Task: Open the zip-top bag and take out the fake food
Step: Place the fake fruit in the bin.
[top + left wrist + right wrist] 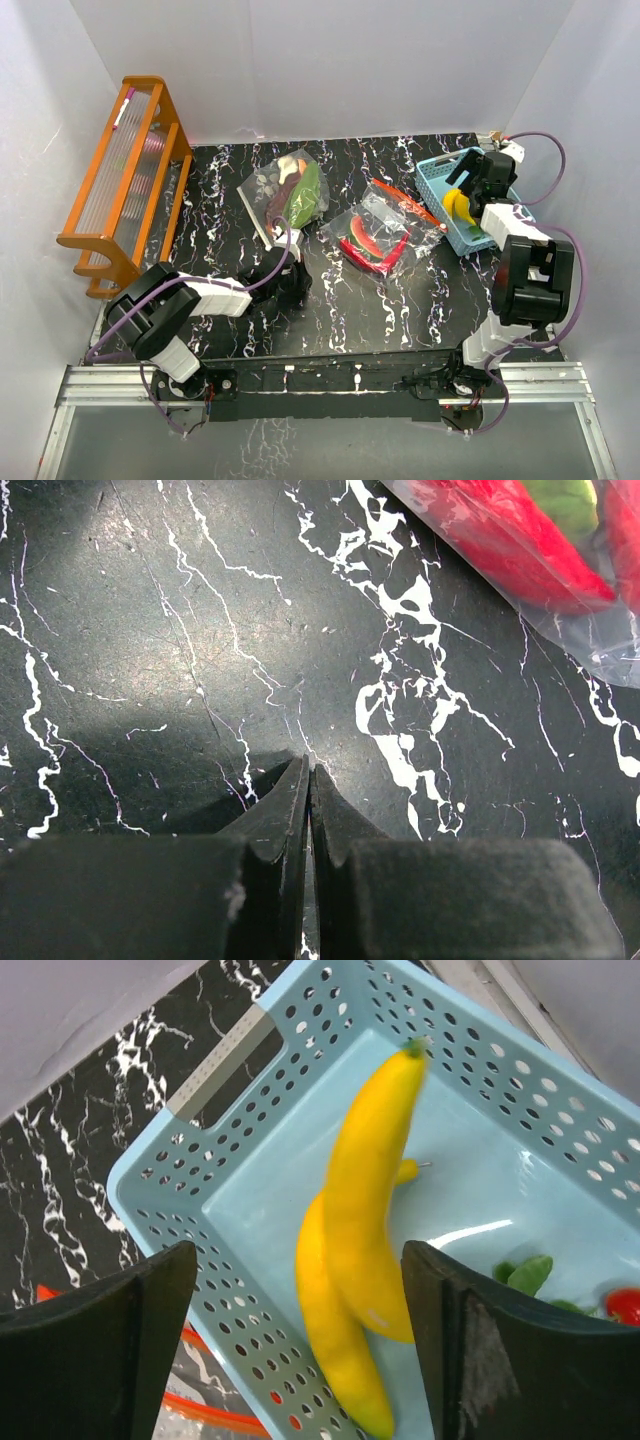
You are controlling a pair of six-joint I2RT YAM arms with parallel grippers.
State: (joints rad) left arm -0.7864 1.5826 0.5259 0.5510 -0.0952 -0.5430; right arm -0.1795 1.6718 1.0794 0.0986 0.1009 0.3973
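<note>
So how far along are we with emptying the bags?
Partly done. The banana and a green piece look to be in the basket. In hand: nothing. The right gripper is open either side of the banana, and the left gripper is shut, down at the bare table. Left to do: the chilli bag and the other bag both hold food.

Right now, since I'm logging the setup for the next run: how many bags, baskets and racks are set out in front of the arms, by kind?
zip-top bags: 2 (one with green pieces, one with red pieces)
light-blue basket: 1
orange wooden rack: 1
Total: 4
</note>
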